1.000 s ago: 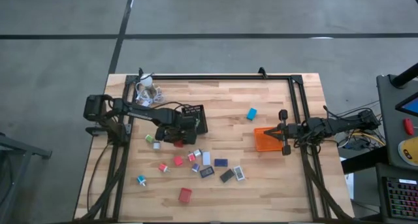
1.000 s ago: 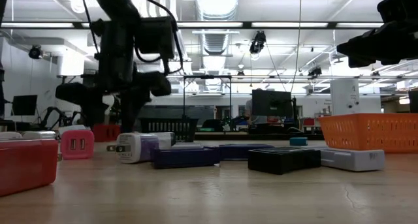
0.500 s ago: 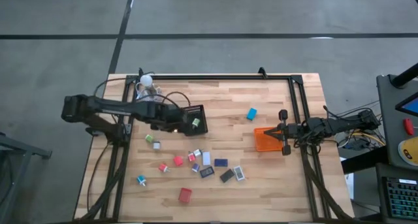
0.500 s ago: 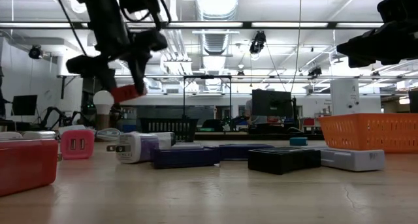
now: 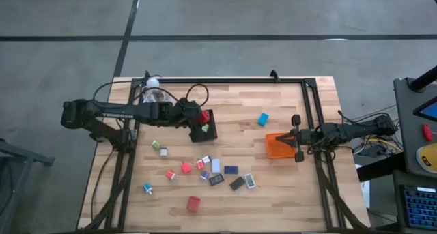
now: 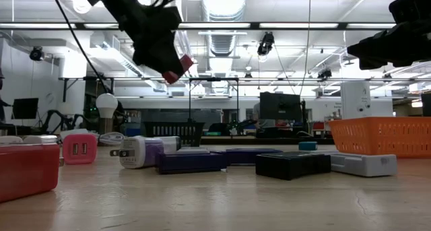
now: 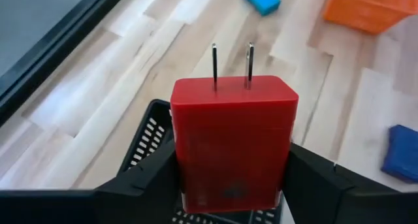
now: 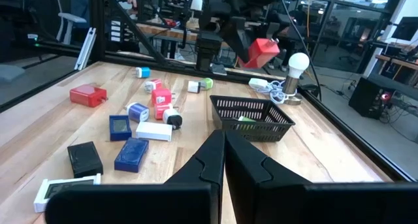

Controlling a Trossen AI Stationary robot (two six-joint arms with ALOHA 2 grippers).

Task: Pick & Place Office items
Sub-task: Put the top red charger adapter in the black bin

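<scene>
Red plug block [image 7: 232,142] — prongs up — aloft

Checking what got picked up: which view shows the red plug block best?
The left wrist view: the red plug block fills the frame, both prongs visible, clamped in the left gripper above the black mesh tray. High, low and right wrist views show only a small red shape.
</scene>
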